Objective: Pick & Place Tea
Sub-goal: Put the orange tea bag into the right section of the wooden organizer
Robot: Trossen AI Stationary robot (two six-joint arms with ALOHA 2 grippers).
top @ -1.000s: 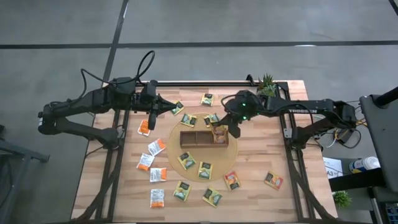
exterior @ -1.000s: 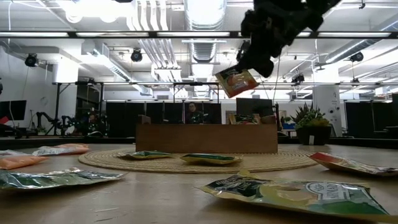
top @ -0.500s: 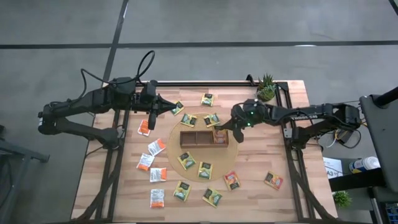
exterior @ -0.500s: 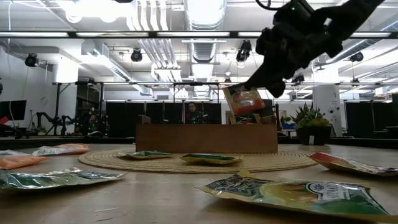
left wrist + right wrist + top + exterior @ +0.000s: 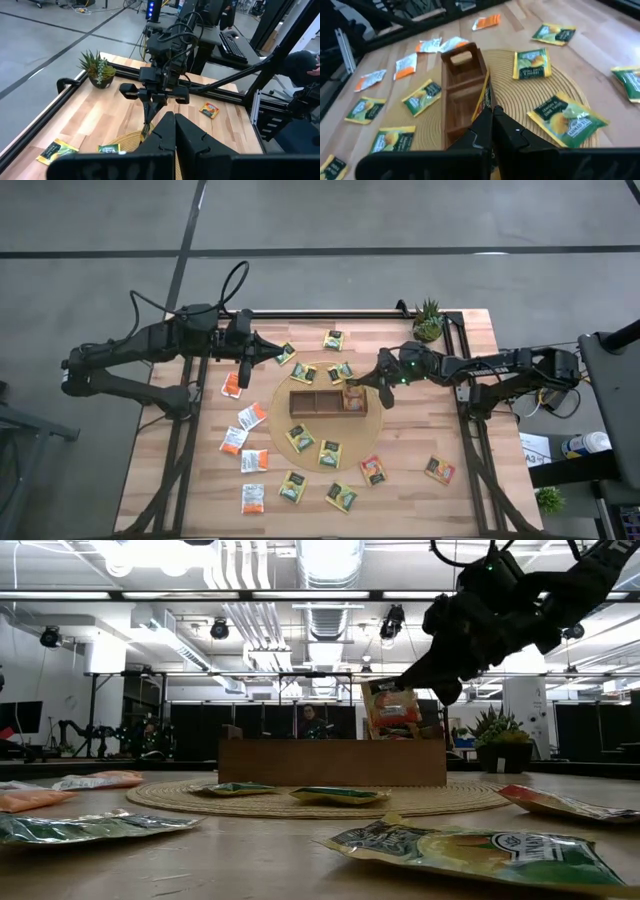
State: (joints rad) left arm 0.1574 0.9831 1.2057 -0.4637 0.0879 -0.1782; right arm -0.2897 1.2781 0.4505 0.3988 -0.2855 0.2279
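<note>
My right gripper (image 5: 367,390) is shut on an orange-red tea sachet (image 5: 390,708) just above the right-hand compartment of the brown wooden tray (image 5: 312,402), which stands on a round woven mat (image 5: 283,420). The right wrist view shows the sachet edge-on (image 5: 484,96) over the tray (image 5: 461,85). Several more tea sachets lie flat around the mat, yellow-green ones (image 5: 300,438) and white-and-orange ones (image 5: 254,460). My left gripper (image 5: 248,352) is shut, holds nothing, and stays raised over the table's far left; its joined fingers fill the left wrist view (image 5: 174,134). My right gripper pinches the sachet's top edge (image 5: 401,691) between its two fingers. The fingers slant down from the table's right side. The sachet hangs nearly upright below them, its lower edge (image 5: 388,735) level with the tray's rim; whether it touches the tray I cannot tell.
A small potted plant (image 5: 428,320) stands at the far right corner. An orange-red sachet (image 5: 373,470) and a yellow-green one (image 5: 439,470) lie toward the near right. Bare wood shows right of the mat.
My right gripper has sunk toward the tray and tipped its fingers nearer to level, still shut on the sachet. The sachet has come down from well above the tray to rim height and swung from slanted to nearly upright.
</note>
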